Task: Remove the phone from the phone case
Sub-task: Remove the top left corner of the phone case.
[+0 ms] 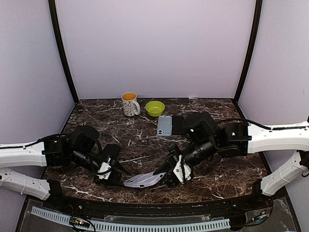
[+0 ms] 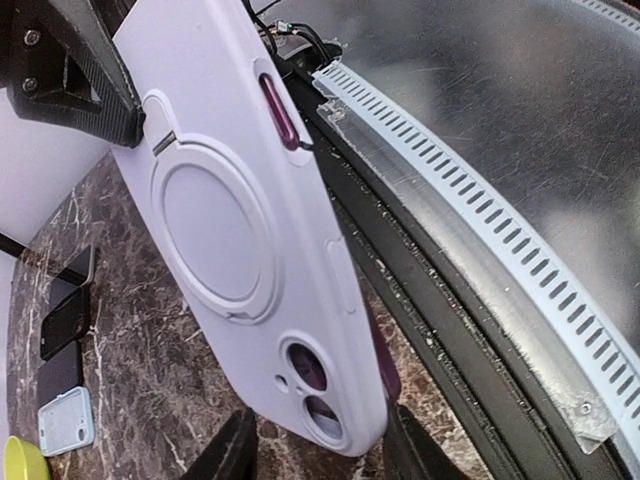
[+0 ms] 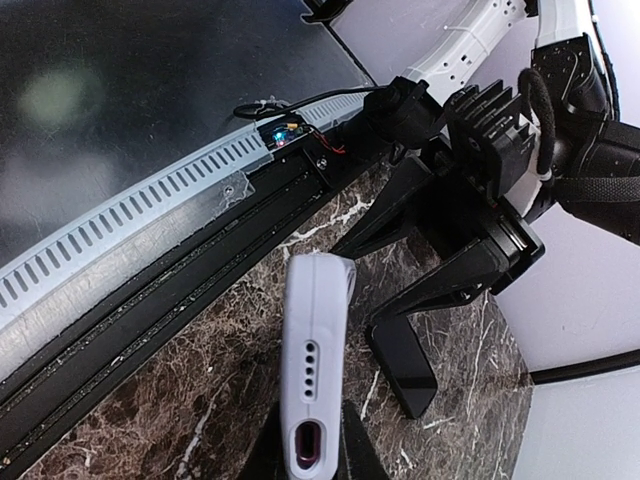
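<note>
A lavender phone case (image 1: pixel 142 180) hangs well above the marble table near its front edge, between my two arms. The maroon phone (image 2: pixel 385 362) sits inside it and shows only along the side edge and through the cutouts. My right gripper (image 3: pixel 305 450) is shut on the case's port end (image 3: pixel 315 340). My left gripper (image 2: pixel 320 448) is open, with its fingers on either side of the camera end of the case (image 2: pixel 240 230). One finger (image 2: pixel 225 452) stands clear of the case; the other is close against its edge. The case's back, with its ring and lens holes, faces the left wrist camera.
A white mug (image 1: pixel 129 103), a green bowl (image 1: pixel 155 108), a light blue phone (image 1: pixel 164 125) and a black phone (image 1: pixel 177 124) lie at the back of the table. A slotted white rail (image 1: pixel 130 224) and black bar run along the front edge, under the case.
</note>
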`<state>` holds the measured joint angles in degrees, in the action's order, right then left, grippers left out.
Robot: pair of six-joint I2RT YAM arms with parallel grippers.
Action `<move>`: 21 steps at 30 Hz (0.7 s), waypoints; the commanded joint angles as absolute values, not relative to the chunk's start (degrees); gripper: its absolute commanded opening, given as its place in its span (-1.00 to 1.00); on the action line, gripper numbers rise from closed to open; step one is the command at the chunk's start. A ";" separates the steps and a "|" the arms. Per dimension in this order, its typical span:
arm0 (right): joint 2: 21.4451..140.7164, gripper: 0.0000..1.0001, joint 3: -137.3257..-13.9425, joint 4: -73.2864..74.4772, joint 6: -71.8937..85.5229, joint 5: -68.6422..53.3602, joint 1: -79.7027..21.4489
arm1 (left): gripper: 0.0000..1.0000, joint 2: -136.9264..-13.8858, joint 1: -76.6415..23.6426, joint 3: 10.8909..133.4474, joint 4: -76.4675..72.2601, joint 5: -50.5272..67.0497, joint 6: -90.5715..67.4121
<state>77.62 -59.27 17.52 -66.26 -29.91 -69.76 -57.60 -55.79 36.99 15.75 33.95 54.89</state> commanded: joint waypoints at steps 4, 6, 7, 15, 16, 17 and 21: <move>78.45 -1.00 -59.31 22.63 -66.93 -38.86 -73.65 | 0.09 -54.49 -53.96 37.16 2.87 22.61 53.57; 78.12 -1.00 -58.80 22.32 -66.48 -38.03 -73.65 | 0.14 -54.01 -53.39 37.16 2.18 21.76 53.40; 77.80 -1.00 -58.48 21.95 -66.22 -37.57 -73.66 | 0.16 -53.65 -52.97 37.11 1.60 21.42 53.32; 74.41 -1.00 -53.40 13.92 -62.38 -28.68 -73.14 | 0.21 -50.17 -50.90 35.87 -1.61 22.63 53.85; 73.87 -1.00 -52.54 12.02 -61.65 -27.34 -72.72 | 0.22 -49.61 -50.61 35.78 -0.93 23.45 54.08; 73.37 -1.00 -51.93 10.23 -60.98 -26.43 -72.20 | 0.23 -49.37 -50.48 35.71 -0.60 24.78 54.76; 72.28 -1.00 -51.09 7.66 -59.86 -24.99 -69.54 | 0.23 -48.12 -49.78 36.22 1.77 27.75 55.27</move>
<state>73.52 -52.71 10.24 -62.39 -23.75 -70.30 -50.87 -51.18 35.16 7.77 25.61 54.63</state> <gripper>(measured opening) 0.093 0.615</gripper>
